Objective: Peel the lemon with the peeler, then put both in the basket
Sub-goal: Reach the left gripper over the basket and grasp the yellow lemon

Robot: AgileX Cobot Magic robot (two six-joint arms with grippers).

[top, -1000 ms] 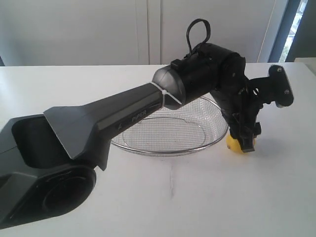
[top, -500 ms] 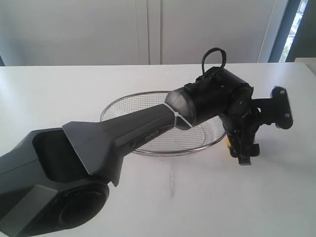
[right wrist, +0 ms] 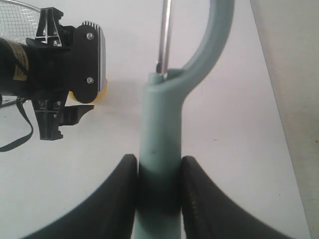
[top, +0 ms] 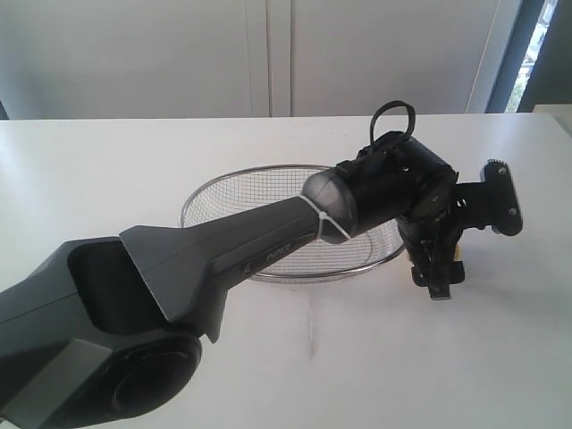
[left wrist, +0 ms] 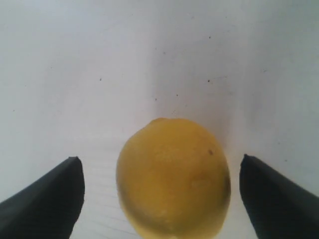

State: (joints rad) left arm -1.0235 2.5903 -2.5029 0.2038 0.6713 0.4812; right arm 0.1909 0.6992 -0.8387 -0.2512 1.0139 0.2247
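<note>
The yellow lemon [left wrist: 173, 177] lies on the white table between the black fingers [left wrist: 45, 199] of my left gripper [left wrist: 160, 158], which is open with a gap on each side of the fruit. In the exterior view that gripper [top: 435, 273] points down just right of the wire basket [top: 234, 180] and hides almost all of the lemon. My right gripper [right wrist: 159, 159] is shut on the pale teal handle of the peeler [right wrist: 160, 124], whose curved head and metal blade point away over the table. The right wrist view also shows the left gripper [right wrist: 55, 119] with a yellow sliver of the lemon [right wrist: 102, 92] behind it.
The left arm [top: 223, 250] stretches across the front of the basket from the lower left. The table edge [right wrist: 271, 99] runs close beside the peeler head. A corner of the basket [right wrist: 17, 10] shows in the right wrist view. A white wall stands behind the table.
The left gripper has opened wider and come down around the lemon, which showed below it a second ago. The left arm has swung lower and rightward. The basket is more exposed.
</note>
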